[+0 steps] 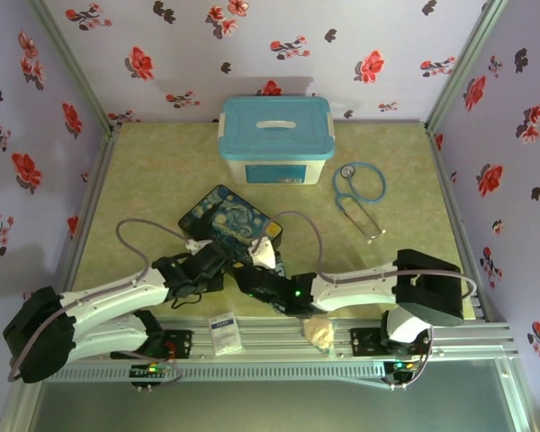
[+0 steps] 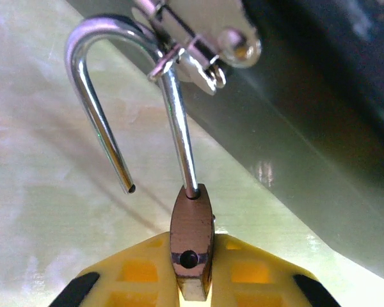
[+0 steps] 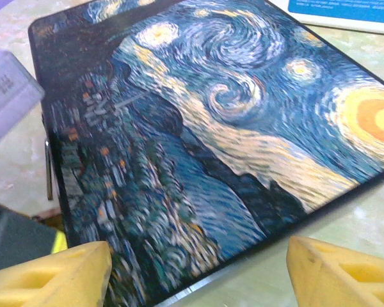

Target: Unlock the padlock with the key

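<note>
In the left wrist view the small brass padlock (image 2: 192,230) is pinched between my left gripper's (image 2: 192,284) yellow fingers (image 2: 134,275). Its silver shackle (image 2: 102,77) stands open: one leg sits in the body and the free end hangs in the air. The shackle's bend still hooks through the metal clasp (image 2: 198,38) of the starry-night box (image 1: 229,220). My right gripper (image 3: 198,272) is open over the box lid (image 3: 230,128), with nothing between its fingers. From above, both grippers meet at the box's near edge, the left (image 1: 207,256) and the right (image 1: 264,255). The key is out of view.
A teal-lidded storage bin (image 1: 275,135) stands at the back centre. A teal stethoscope (image 1: 360,189) lies to its right. A white packet (image 1: 223,331) and a beige lump (image 1: 319,333) rest on the front rail. Floral walls enclose the green table (image 1: 144,180).
</note>
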`<state>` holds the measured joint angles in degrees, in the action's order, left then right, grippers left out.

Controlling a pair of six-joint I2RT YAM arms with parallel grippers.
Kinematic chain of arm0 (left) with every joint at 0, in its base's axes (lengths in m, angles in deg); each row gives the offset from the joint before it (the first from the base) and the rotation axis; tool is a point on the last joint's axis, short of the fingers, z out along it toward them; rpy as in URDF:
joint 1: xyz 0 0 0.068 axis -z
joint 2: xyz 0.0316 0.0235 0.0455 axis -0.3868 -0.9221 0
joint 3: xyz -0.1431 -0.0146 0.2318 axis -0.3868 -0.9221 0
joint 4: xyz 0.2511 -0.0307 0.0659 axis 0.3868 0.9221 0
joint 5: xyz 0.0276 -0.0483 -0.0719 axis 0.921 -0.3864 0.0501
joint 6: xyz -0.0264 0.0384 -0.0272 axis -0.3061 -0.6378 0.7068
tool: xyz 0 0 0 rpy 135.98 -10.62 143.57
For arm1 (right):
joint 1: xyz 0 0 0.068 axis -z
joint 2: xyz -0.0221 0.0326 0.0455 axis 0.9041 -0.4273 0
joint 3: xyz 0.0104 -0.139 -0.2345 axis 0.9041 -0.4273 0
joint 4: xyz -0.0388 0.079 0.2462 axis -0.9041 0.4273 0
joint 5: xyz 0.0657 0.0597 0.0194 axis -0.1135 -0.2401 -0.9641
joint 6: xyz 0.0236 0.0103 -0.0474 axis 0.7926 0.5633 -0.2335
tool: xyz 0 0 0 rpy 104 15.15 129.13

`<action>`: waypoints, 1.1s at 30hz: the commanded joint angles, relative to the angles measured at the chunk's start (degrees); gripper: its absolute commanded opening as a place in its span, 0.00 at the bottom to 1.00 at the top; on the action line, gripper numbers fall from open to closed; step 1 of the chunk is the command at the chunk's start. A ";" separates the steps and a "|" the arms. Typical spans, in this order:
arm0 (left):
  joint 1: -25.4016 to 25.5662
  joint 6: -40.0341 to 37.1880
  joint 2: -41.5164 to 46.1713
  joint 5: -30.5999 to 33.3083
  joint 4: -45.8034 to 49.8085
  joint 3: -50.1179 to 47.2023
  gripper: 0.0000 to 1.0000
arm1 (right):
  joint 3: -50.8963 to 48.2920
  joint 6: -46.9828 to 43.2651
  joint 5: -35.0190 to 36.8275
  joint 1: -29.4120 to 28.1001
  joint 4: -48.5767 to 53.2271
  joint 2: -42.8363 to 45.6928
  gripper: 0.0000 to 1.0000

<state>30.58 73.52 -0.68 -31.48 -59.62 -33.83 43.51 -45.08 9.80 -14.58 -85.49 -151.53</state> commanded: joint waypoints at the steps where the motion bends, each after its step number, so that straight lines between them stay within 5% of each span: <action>1: -0.10 -2.25 0.69 0.92 0.70 3.41 0.04 | -0.73 -1.72 2.16 -0.83 3.73 2.20 0.74; 4: -0.09 -2.14 0.50 1.04 1.00 3.57 0.05 | -0.84 -0.66 3.10 -1.89 5.43 1.99 0.81; 16: -0.09 -1.48 1.31 0.23 0.56 3.25 0.05 | 8.95 7.69 13.72 -4.29 16.18 -9.23 0.82; 25: -0.12 -2.29 1.53 -0.08 1.85 2.59 0.05 | -0.42 4.06 10.12 1.91 10.62 -2.05 0.81; 33: 0.42 -4.05 -6.67 5.50 9.14 6.49 0.11 | -2.13 -2.07 7.48 5.93 8.16 2.42 0.81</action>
<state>30.87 70.92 -4.81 -31.85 -55.46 -29.98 42.35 -43.66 17.77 -9.36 -79.04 -150.35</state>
